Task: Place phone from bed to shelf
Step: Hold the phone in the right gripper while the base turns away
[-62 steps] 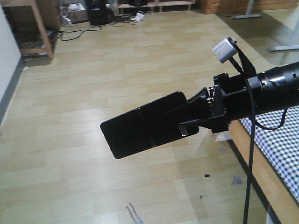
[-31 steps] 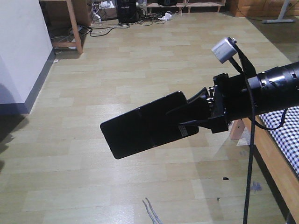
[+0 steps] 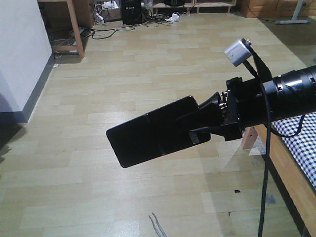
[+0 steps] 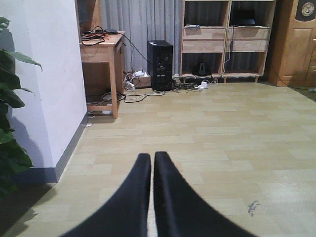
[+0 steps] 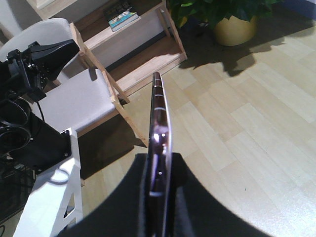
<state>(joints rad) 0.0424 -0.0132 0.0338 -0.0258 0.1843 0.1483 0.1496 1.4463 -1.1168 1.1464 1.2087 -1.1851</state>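
Note:
The phone [image 3: 148,133] is a thin black slab held in the air over the wood floor, with my right gripper [image 3: 197,127] shut on its near end. From the right wrist I see the phone [image 5: 159,113] edge-on, its rose-gold rim between the right gripper's [image 5: 160,165] black fingers. A strip of the bed [image 3: 298,148] with checked sheet and wooden frame shows at the right edge. A light wooden shelf [image 5: 140,54] of thick boards stands off to the left. My left gripper [image 4: 152,160] is shut and holds nothing, hanging above bare floor.
A white wall corner [image 4: 54,84] with a leafy plant [image 4: 10,128] is at the left. Far off stand a wooden desk [image 4: 101,49], a black computer tower [image 4: 160,64], floor cables [image 4: 143,94] and a cubby cabinet [image 4: 227,42]. A potted plant [image 5: 237,27] sits near the shelf.
The front view has swung left: the floor, desk and bed have slid to the right and a white wall has come in at the left. The phone stays gripped the same way.

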